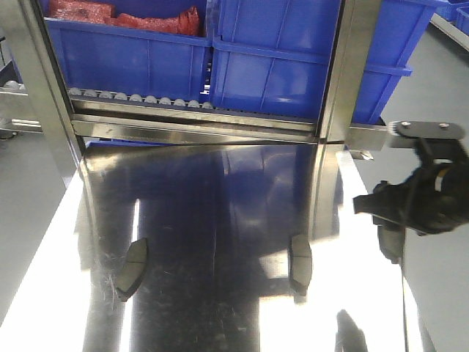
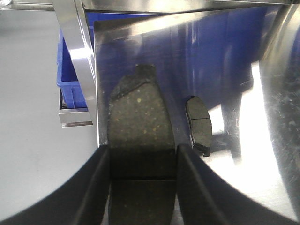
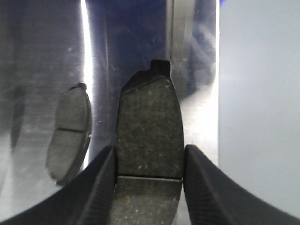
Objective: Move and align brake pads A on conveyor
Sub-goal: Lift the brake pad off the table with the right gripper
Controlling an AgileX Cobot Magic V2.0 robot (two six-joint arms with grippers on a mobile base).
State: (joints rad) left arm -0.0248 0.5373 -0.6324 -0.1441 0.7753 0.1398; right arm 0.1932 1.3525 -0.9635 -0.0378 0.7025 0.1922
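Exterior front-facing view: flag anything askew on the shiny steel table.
The two loose dark grey curved brake pads are not parallel: the left pad lies slanted, far end toward the middle, while the centre pad lies roughly straight along the shiny steel table. Fine scratches mark the steel beside the left one.

Speckled dark grey brake pads, blue bins.

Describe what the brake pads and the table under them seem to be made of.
Brake pad: probably pressed friction composite; matte dark grey, grainy with pale flecks. Table: apparently polished stainless steel; mirror-like, reflecting the blue bins, with fine scratches.
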